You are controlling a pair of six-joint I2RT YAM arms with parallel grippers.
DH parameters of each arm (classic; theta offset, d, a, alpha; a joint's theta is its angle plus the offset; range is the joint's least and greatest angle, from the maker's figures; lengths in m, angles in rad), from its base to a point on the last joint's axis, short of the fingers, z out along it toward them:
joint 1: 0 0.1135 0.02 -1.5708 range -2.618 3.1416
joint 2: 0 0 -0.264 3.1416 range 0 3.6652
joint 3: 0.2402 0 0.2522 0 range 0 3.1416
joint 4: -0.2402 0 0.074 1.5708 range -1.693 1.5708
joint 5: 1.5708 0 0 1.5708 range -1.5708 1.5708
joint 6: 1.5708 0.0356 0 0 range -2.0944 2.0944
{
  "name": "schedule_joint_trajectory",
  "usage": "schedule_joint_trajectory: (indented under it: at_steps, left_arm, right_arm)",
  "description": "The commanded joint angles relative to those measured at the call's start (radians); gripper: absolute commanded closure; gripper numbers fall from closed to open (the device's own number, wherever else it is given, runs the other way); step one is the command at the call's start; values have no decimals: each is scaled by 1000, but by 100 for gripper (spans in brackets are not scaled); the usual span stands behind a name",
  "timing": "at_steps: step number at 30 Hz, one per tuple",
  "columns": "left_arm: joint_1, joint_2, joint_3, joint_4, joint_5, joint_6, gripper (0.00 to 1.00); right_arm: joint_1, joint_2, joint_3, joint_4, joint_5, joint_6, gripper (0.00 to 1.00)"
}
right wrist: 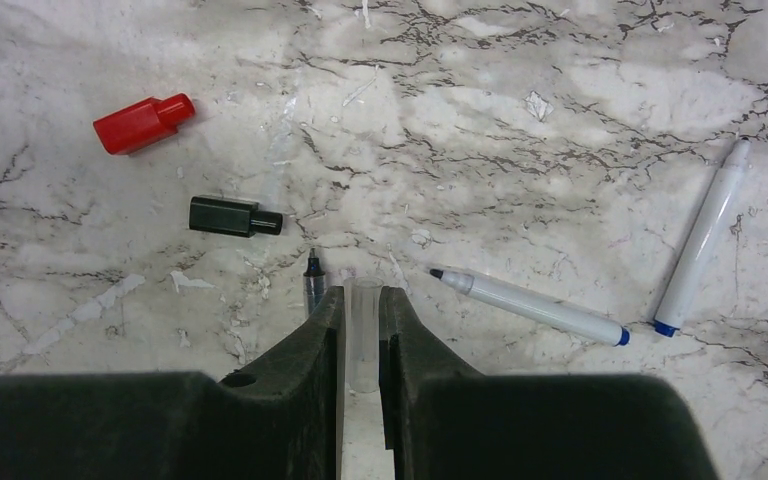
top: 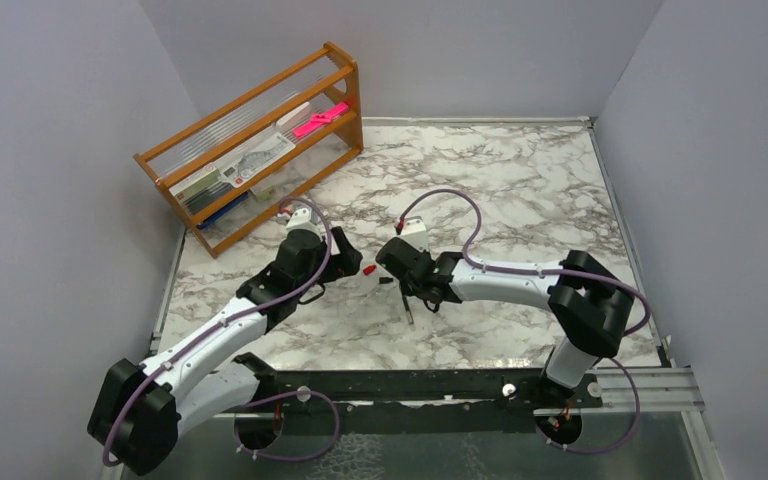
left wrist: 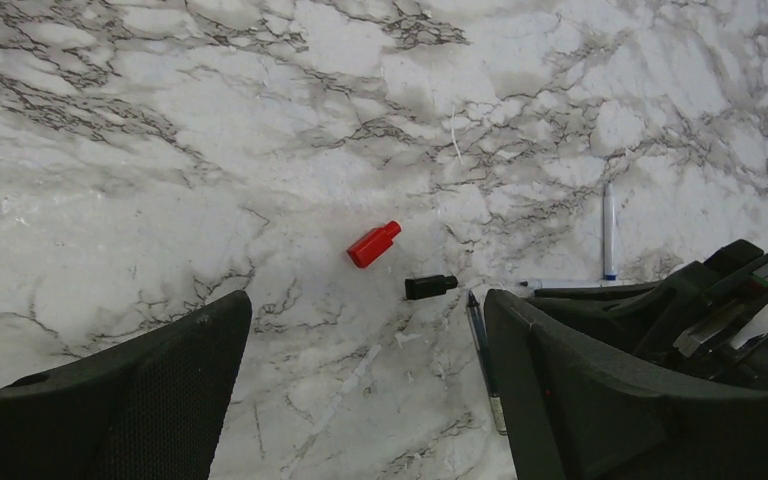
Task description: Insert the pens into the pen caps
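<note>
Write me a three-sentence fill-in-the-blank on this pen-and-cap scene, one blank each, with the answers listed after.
1. The left gripper is ____, while the red cap and black cap lie loose on the marble table.
2. Beside the right gripper, ____ white pens lie on the marble.
3. The clear cap is pinched by the ____ gripper.

Missing words: open; two; right.

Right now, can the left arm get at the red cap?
Probably yes. The left gripper has jaws wide open, and the red cap lies on the table ahead, in line with the gap. The black cap is near but apart; the right gripper, shut on a clear cap, sits aside.
</note>
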Motion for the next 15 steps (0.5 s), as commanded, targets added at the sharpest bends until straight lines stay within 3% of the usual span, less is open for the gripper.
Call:
schedule_joint_trajectory:
  at_steps: [1, 6, 11, 15]
  left_arm:
    - [-86, 20, -13, 7, -122, -50, 12]
    - [-192, 43, -23, -32, -184, -74, 12]
    - [-233, 37, -49, -45, -216, -114, 11]
    - [-232, 15, -46, -63, -243, -115, 11]
  right_arm:
    - [-3, 9, -14, 30, 36, 3, 92]
    - [-17, 10, -32, 22, 51, 9, 85]
    - [-20, -56, -64, 31, 8, 31, 57]
    - [-19, -110, -105, 71, -61, 18, 52]
